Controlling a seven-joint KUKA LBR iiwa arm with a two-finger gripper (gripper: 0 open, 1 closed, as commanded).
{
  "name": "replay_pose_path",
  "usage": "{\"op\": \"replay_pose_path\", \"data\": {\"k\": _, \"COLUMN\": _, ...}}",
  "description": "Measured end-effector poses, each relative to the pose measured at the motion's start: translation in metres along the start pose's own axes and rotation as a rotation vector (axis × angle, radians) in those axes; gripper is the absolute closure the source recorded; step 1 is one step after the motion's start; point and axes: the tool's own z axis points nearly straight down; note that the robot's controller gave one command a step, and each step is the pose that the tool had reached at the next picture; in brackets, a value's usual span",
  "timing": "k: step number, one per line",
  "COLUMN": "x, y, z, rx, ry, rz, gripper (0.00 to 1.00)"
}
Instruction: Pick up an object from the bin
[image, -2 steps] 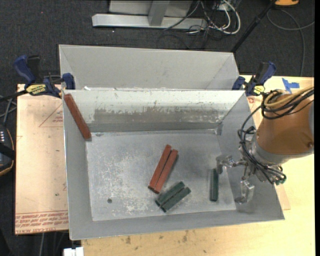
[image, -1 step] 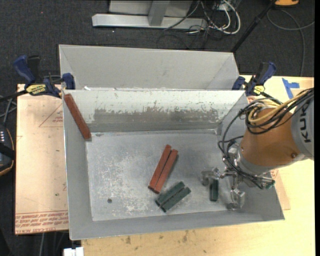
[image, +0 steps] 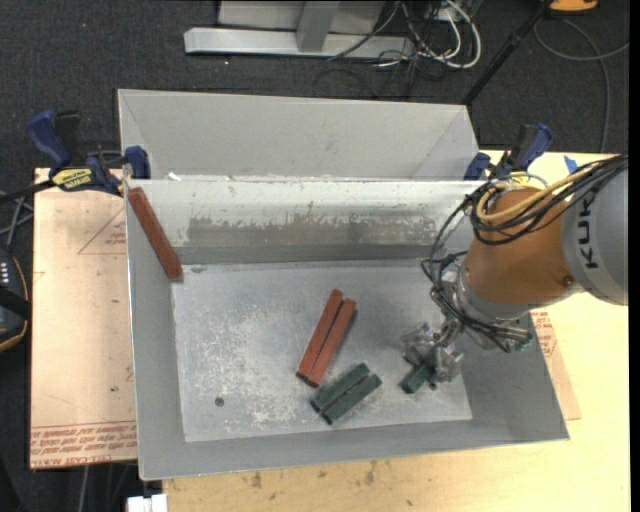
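Presently the metal gripper (image: 430, 366) hangs low in the lower right of the frame, close above the floor of the grey metal bin (image: 300, 452). It sits under the orange-brown wrist cover (image: 520, 262) with its looped black cables.

To do this step well, I judge it should first settle on one thing, and a dark green block lies right at its fingertips. It would travel left along the floor until it stands squarely over the nearest block, then turn so that it closes across the block's narrow side. Only then should it descend and close. Going down where it hangs would likely meet that green block.

How far open the gripper is I cannot tell. Its tip reads as a tangle of dark and pale parts, and the small dark bit at its lower left is the green block. I see nothing that it plainly has hold of.

Next, to the left and slightly lower, a pair of dark green rectangular blocks (image: 346, 392) lies side by side, flat on the floor, slanting up towards the right, apart from the gripper. Above and left of that, a pair of reddish-brown long bars (image: 327, 337) lies side by side, touching each other, the lower end close to the green pair. Well apart, at the upper left, a third reddish-brown long bar (image: 153, 233) leans along the bin's wall.
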Motion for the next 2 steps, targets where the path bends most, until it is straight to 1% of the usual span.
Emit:
{"op": "replay_pose_path", "data": {"k": 1, "x": 0.000, "y": 0.000, "z": 0.000, "rx": 0.000, "ry": 0.000, "rz": 0.000, "gripper": 1.00}}
{"op": "replay_pose_path", "data": {"k": 2, "x": 0.019, "y": -0.008, "z": -0.115, "rx": 0.000, "ry": 0.000, "rz": -0.043, "gripper": 1.00}}
